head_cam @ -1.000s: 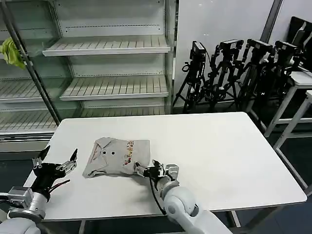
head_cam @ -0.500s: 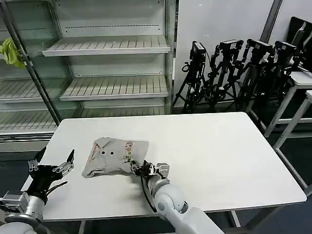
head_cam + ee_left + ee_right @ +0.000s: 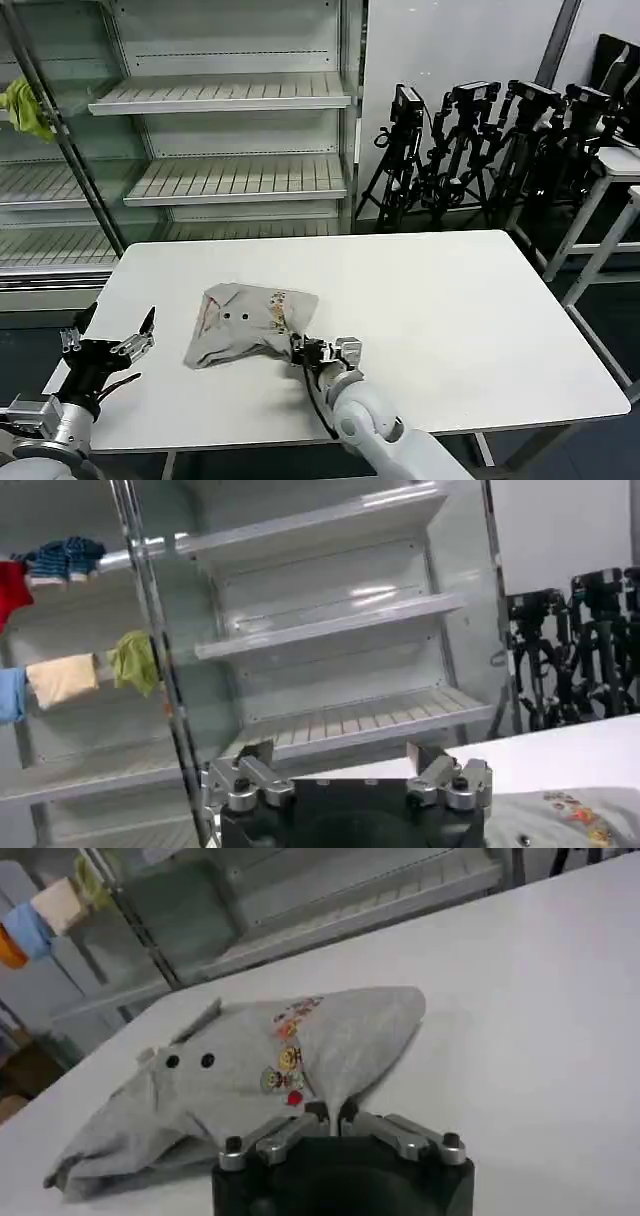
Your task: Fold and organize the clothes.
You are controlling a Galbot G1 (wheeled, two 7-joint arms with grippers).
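A light grey T-shirt [image 3: 243, 325] with a small colourful print lies crumpled on the white table [image 3: 450, 320], left of the middle. My right gripper [image 3: 302, 350] is at its near right edge, shut on a pinch of the fabric, which rises in a taut fold toward the jaws. In the right wrist view the T-shirt [image 3: 250, 1063] narrows into the right gripper [image 3: 332, 1112]. My left gripper [image 3: 110, 330] hovers open at the table's left front corner, apart from the cloth. In the left wrist view the left gripper [image 3: 345, 765] holds nothing, and a corner of the T-shirt [image 3: 570, 815] shows beside it.
Behind the table stands a metal shelving unit [image 3: 220, 95] with a yellow-green rag [image 3: 25, 105] hanging at its left. Black tripods [image 3: 480, 140] crowd the back right, beside another white table [image 3: 620, 165]. Bare tabletop stretches to the right of the T-shirt.
My right gripper has closed on the T-shirt's near edge and dragged it slightly right, bunching the cloth. The left gripper has barely moved.
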